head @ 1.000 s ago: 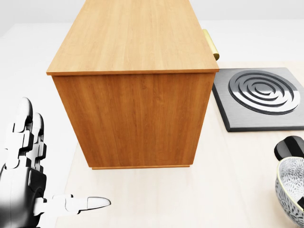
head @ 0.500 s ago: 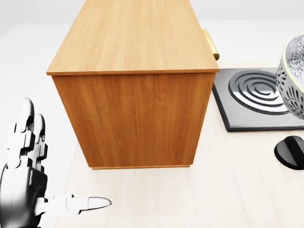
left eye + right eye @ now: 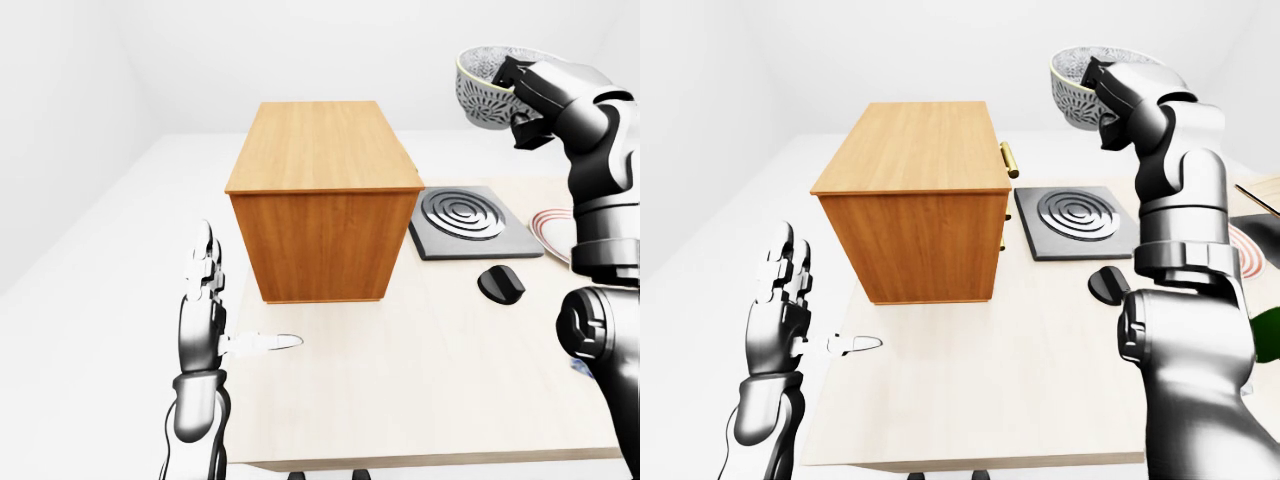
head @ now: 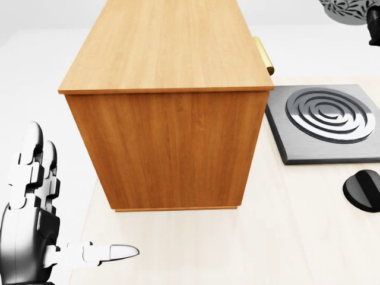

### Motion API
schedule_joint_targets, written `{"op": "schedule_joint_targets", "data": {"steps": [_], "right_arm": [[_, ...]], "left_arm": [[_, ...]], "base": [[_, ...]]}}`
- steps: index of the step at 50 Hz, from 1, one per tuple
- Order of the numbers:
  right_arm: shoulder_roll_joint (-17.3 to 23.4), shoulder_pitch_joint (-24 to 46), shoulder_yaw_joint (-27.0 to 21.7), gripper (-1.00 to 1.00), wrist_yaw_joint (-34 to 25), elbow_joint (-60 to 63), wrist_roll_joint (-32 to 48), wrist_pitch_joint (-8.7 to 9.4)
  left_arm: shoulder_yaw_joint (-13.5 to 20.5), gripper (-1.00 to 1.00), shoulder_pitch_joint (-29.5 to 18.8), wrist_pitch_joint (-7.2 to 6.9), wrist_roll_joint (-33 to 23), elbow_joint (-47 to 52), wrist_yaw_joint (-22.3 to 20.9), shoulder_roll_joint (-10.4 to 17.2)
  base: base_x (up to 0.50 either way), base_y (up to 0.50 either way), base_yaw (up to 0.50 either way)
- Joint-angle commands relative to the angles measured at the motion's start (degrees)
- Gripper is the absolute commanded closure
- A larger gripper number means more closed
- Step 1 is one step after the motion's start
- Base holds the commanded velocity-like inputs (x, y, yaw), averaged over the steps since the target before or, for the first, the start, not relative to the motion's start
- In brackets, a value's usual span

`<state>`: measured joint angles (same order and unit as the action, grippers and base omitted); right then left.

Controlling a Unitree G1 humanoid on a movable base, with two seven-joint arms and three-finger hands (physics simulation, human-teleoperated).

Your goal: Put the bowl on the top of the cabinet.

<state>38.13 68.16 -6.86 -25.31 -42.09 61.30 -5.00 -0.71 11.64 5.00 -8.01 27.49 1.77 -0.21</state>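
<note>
At the upper right of the left-eye view the right robot hand point(image 3: 522, 95) grips the patterned bowl point(image 3: 484, 85) by its rim, held above and right of the wooden cabinet point(image 3: 322, 195) on the table point(image 3: 440, 390), while the left robot hand point(image 3: 205, 315) at lower left is spread wide.

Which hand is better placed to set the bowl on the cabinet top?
The right hand: it grips the bowl, raised above and right of the cabinet top. The left hand is open, empty and low.

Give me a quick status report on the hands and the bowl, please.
Right hand shut on bowl, held high, right of cabinet. Left hand open, idle. Cabinet top bare; nothing in the way.
</note>
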Motion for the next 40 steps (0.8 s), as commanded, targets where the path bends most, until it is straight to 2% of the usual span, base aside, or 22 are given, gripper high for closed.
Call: {"op": "schedule_joint_targets", "data": {"steps": [1, 9, 15, 29, 40], "right_arm": [[-2.0, 22.9, 7.6, 1.0, 9.7, -32.1, 11.0, 0.0], [-6.3, 29.2, 7.9, 1.0, 11.3, -33.2, 15.0, 0.0], [-9.7, 31.3, 6.7, 1.0, 12.6, -33.4, 14.2, 0.0], [-18.1, 32.1, 7.2, 1.0, 15.9, -32.9, 11.0, 0.0], [-22.3, 32.6, 8.2, 1.0, 16.0, -32.3, 9.1, 0.0]], "left_arm": [[-0.2, -1.0, 0.2, 0.0, 0.2, 0.0, -0.2, 0.0], [-0.3, -1.0, 0.5, 0.0, 0.3, 0.4, -0.4, 0.1], [-0.3, -1.0, 0.5, 0.0, 0.4, 0.3, -0.6, 0.1], [-0.2, -1.0, 0.4, 0.0, 0.6, 0.0, -0.9, 0.2], [0.0, -1.0, 0.2, 0.0, 0.8, -0.4, -0.9, 0.1]], "base": [[0.0, 0.0, 0.0], [0.0, 0.0, 0.0], [0.0, 0.0, 0.0], [0.0, 0.0, 0.0], [0.0, 0.0, 0.0]]}}
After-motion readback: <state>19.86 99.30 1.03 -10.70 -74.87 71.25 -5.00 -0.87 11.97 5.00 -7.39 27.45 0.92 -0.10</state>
